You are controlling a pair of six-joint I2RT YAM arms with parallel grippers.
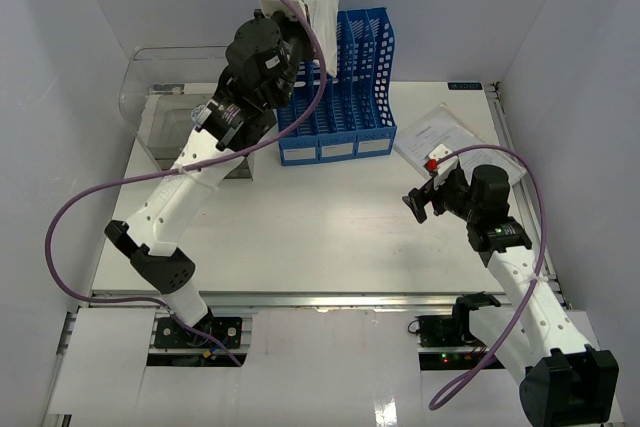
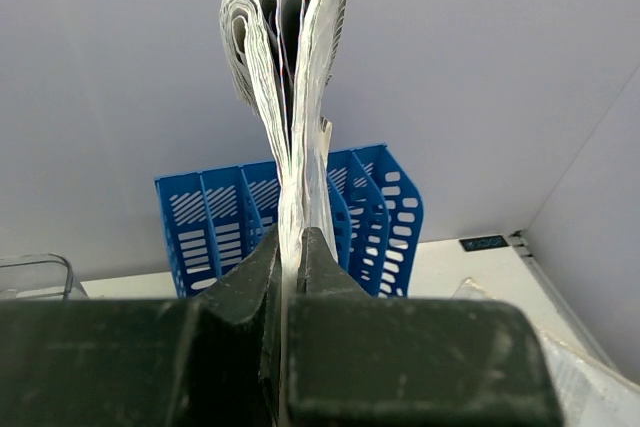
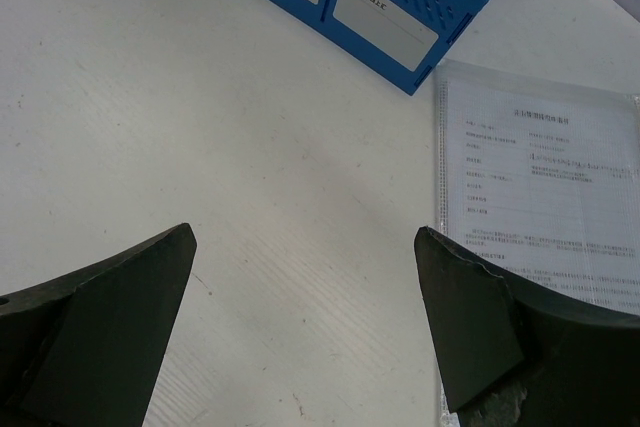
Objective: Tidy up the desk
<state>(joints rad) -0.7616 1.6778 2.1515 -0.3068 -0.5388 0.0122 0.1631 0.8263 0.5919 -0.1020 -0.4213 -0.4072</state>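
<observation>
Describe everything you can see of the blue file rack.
The blue file rack looks like plastic, with slotted walls dividing it into several upright compartments and three white label strips along its low front. It stands upright on the desk, at the far middle. The slots in view look empty. The left gripper holds a paper bundle up near its left part, in no slot.

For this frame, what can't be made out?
Top view: the left arm covers the file rack's left slots and part of the clear box.
Left wrist view: the held papers hide the rack's middle slots.
Right wrist view: the sheet's print is too small; the frame edge crops it.
</observation>
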